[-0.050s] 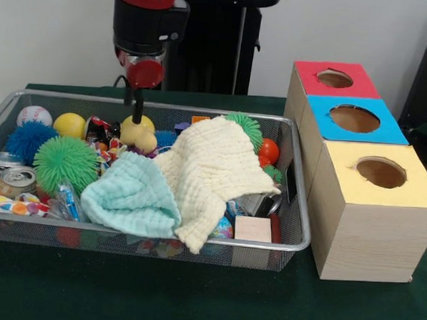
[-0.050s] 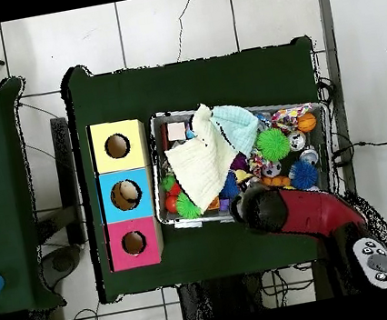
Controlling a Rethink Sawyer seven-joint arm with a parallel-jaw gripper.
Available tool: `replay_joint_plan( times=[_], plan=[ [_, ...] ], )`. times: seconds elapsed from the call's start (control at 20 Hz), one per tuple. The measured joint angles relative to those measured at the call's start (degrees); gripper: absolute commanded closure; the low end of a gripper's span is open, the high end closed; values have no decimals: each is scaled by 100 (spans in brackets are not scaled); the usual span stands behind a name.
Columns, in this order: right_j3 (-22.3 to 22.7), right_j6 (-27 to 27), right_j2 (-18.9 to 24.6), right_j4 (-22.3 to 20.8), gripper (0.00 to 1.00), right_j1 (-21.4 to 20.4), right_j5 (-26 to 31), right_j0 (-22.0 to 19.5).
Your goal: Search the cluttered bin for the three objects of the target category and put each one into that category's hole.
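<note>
The jaws [image 1: 137, 111] hang just above a yellow rubber duck [image 1: 139, 133] at the far side of the wire bin [image 1: 295, 244]; whether they stand open or closed cannot be told, since only one dark prong shows. The arm likely hovers here to probe the far-side toys — which category is the target is not shown. A cream cloth [image 1: 211, 171] and a pale blue cloth [image 1: 134, 197] drape over the clutter, probably hiding candidates. Beside the bin stands the box with red [image 1: 335, 78], blue [image 1: 354, 118] and yellow [image 1: 381, 172] holes; from overhead something pale lies in the blue hole.
</note>
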Motion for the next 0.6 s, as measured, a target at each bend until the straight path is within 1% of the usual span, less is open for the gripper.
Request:
replay_joint_plan(
  times=[0.15, 0.6],
  plan=[
    [-2, 0, 69, 0, 0, -1, 0, -90],
    [-1, 0, 580, 5, 0, -8, 1, -536]
  ],
)
